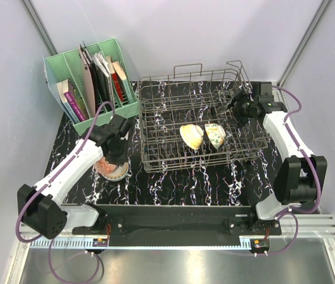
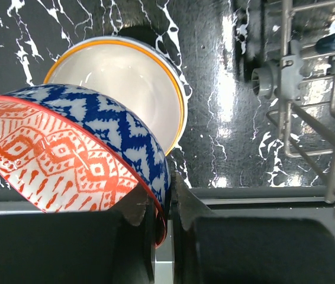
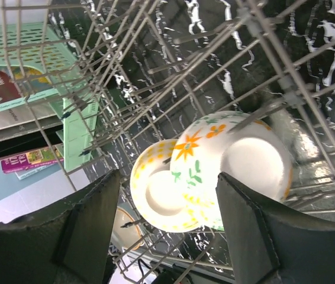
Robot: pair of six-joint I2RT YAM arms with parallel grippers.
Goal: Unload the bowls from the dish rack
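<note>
Left hand point(image 2: 161, 204) clamps a blue-and-red patterned ceramic bowl point(image 2: 79, 154) by its rim over an orange-rimmed white bowl point(image 2: 120, 83) on the black marbled worktop point(image 1: 173, 183), seemingly to nest it, while the open right hand point(image 3: 167, 177) faces the yellow bowl point(image 1: 192, 136) and floral bowl point(image 1: 214, 135) standing in the grey wire dish rack point(image 1: 173, 112).

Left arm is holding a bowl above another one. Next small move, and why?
Probably lower the patterned bowl into the white bowl beneath it: the left gripper pinches its rim, and it hangs tilted over that bowl, so nesting looks close.
</note>
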